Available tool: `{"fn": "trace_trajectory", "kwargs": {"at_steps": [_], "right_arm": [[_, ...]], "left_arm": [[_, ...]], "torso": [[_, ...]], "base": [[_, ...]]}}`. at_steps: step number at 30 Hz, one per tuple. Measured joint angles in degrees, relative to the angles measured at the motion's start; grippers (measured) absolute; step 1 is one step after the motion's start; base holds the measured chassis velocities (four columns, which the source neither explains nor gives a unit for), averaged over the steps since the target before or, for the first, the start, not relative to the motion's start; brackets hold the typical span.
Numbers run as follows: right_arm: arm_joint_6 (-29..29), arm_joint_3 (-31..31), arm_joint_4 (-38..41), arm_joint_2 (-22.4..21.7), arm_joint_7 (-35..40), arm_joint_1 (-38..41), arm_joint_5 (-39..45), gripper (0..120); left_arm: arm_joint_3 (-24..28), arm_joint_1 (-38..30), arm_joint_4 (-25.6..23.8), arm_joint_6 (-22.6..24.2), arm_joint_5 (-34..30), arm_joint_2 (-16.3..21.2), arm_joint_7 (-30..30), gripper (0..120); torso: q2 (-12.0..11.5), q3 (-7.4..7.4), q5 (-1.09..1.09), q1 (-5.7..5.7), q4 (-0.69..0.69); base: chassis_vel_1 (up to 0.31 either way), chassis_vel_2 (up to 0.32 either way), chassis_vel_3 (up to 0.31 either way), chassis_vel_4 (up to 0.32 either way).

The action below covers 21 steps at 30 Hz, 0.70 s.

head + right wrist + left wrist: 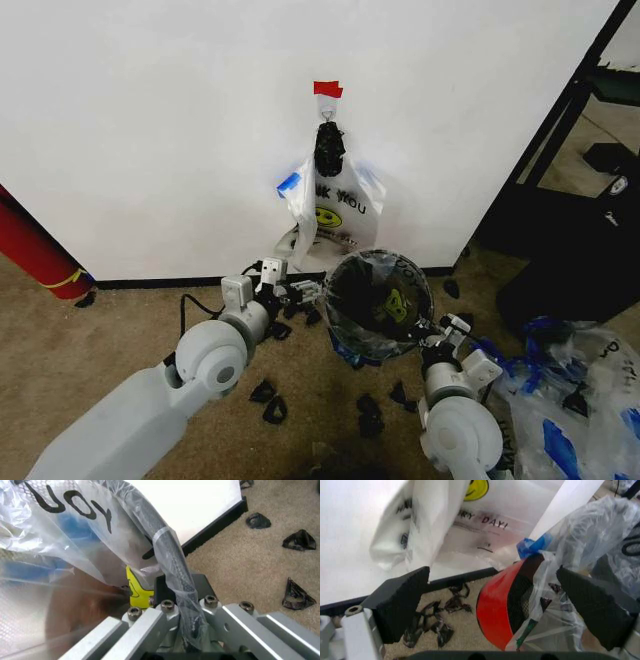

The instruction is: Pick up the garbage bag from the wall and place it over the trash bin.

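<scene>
A translucent garbage bag [392, 292] with black lettering and a yellow smiley is stretched over the mouth of the trash bin [492, 611], which is red with a dark inside and tilts towards me on the carpet below the wall [150, 120]. My right gripper [445, 330] [180, 592] is shut on the plastic wrapped around the bin's black rim, on the bin's right side. My left gripper [303, 291] [495, 607] is open at the bin's left side, its pads apart on either side of the rim. A second such bag [335, 205] hangs from the hook [328, 125] under red tape [327, 89].
Black scraps [270, 400] litter the carpet around the bin. A long red cylinder [35, 250] with a yellow band leans at the left. A heap of plastic bags [580, 400] lies at the right, behind it dark furniture [570, 230]. A black baseboard [150, 283] runs along the wall.
</scene>
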Motion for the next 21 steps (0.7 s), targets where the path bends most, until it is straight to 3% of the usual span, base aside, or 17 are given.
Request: {"fn": "trace_trajectory", "kwargs": {"at_steps": [21], "right_arm": [[0.02,-0.44,0.9,0.25,0.05,-0.65,-0.49,0]], "left_arm": [[3.44,-1.26,5.47,0.49,3.59,-2.5,0.09,99]], "torso": [[0.0,0.0,0.0,0.0,0.0]], "base": [[0.0,0.0,0.0,0.0]]}}
